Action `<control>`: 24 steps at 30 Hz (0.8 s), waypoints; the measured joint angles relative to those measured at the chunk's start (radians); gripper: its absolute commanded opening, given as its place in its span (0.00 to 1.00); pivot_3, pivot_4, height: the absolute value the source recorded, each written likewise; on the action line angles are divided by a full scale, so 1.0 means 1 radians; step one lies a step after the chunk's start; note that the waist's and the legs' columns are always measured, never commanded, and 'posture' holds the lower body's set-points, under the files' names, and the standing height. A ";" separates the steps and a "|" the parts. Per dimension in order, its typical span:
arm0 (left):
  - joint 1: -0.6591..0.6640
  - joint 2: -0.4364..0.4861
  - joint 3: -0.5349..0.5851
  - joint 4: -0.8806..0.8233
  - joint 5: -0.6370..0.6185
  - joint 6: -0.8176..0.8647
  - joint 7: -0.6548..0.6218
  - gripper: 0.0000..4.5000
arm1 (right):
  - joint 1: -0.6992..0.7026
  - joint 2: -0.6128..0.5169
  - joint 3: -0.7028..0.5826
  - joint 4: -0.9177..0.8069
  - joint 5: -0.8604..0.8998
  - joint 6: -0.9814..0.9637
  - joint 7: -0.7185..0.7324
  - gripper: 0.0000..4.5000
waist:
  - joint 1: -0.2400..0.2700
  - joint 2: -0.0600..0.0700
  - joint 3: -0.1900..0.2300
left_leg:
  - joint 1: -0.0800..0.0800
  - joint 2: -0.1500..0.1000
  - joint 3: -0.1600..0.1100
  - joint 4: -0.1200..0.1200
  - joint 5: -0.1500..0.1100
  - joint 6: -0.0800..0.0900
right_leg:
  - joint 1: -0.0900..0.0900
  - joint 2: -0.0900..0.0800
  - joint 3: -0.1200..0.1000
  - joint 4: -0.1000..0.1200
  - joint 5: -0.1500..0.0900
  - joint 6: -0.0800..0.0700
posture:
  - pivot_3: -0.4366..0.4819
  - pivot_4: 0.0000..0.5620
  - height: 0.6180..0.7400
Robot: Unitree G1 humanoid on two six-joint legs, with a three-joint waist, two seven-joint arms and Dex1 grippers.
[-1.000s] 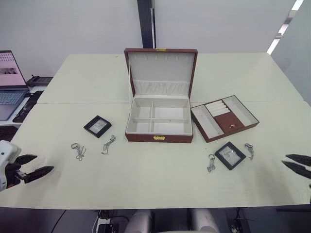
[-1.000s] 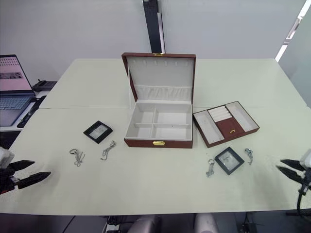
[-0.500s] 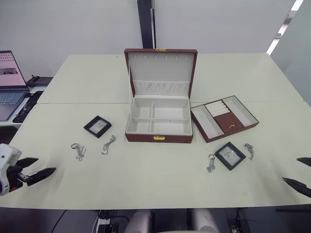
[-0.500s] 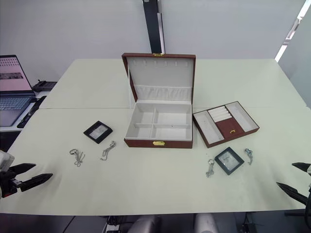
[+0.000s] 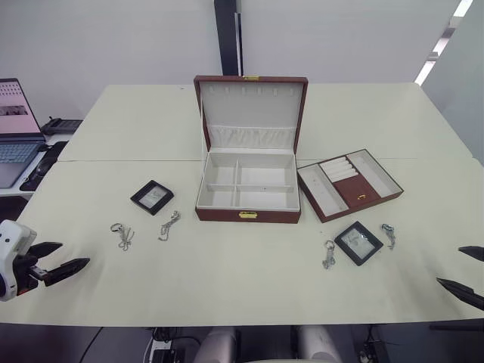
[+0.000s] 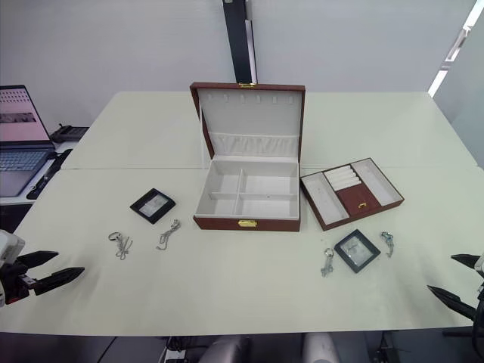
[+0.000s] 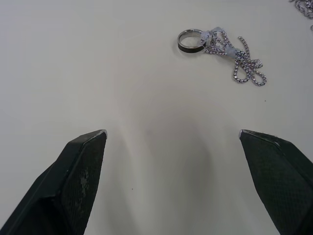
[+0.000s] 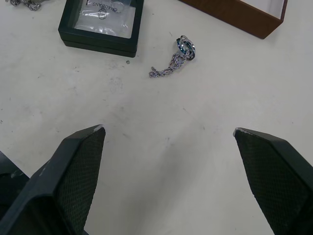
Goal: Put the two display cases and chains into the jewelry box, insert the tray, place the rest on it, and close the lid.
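Observation:
The jewelry box (image 5: 247, 214) stands open mid-table, its cream compartments empty and its lid (image 5: 252, 106) upright behind. To its right lies the tray (image 5: 357, 190). One display case (image 5: 151, 197) lies left of the box, with a ring on a chain (image 7: 191, 41) and another silver chain (image 5: 169, 224) in front of it. The other display case (image 8: 100, 22) lies right of the box, between a silver trinket (image 5: 328, 253) and a ringed trinket (image 8: 173, 61). My left gripper (image 5: 76, 254) is open and empty at the near left edge. At the near right edge my right gripper (image 5: 449, 265) is open and empty too.
A laptop (image 5: 15, 128) and black desk items (image 5: 45, 162) sit on a side table at the far left. The cream table (image 5: 242, 287) has bare surface between the grippers and behind the box. A dark post (image 5: 227, 34) rises behind the table.
My right gripper's fingers have spread from nearly together to wide apart. The left gripper has shifted slightly along the near left edge, still open. Nothing on the table has moved.

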 measured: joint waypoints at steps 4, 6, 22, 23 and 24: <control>0.002 0.000 0.000 -0.013 -0.015 0.014 0.002 1.00 | -0.003 -0.012 0.001 -0.001 0.000 0.001 0.001 0.99 | 0.000 0.000 0.000 | 0.000 0.000 0.000 0.000 0.000 0.000 | 0.000 0.000 0.000 -0.001 0.000 0.000 | 0.48 0.27 1.00; 0.004 -0.002 0.000 -0.023 -0.020 0.020 0.006 1.00 | -0.007 -0.025 0.001 0.001 0.000 0.001 0.005 0.99 | 0.000 0.000 0.000 | 0.000 0.000 0.000 0.000 0.000 0.000 | 0.000 0.000 0.000 -0.001 0.000 0.000 | 0.48 0.27 1.00; 0.157 -0.117 0.136 -0.211 -0.088 0.142 0.114 1.00 | -0.637 -0.229 0.371 -0.183 0.329 0.240 -0.015 0.99 | 0.000 0.001 0.001 | -0.002 0.002 -0.001 0.000 0.000 0.000 | 0.000 0.000 -0.001 -0.003 0.000 0.000 | 0.48 0.27 1.00; 0.169 -0.127 0.147 -0.231 -0.094 0.155 0.124 1.00 | -0.714 -0.228 0.430 -0.189 0.354 0.264 -0.027 0.99 | 0.001 0.000 0.002 | -0.002 0.002 -0.001 0.000 0.000 0.000 | 0.000 -0.001 -0.002 -0.003 0.000 -0.001 | 0.48 0.27 1.00; 0.176 -0.137 0.154 -0.248 -0.099 0.166 0.135 1.00 | -0.780 -0.222 0.478 -0.193 0.367 0.284 -0.034 0.99 | 0.002 0.000 0.002 | -0.002 0.001 -0.001 0.000 0.000 0.000 | 0.000 -0.001 -0.002 -0.004 0.000 -0.001 | 0.48 0.27 1.00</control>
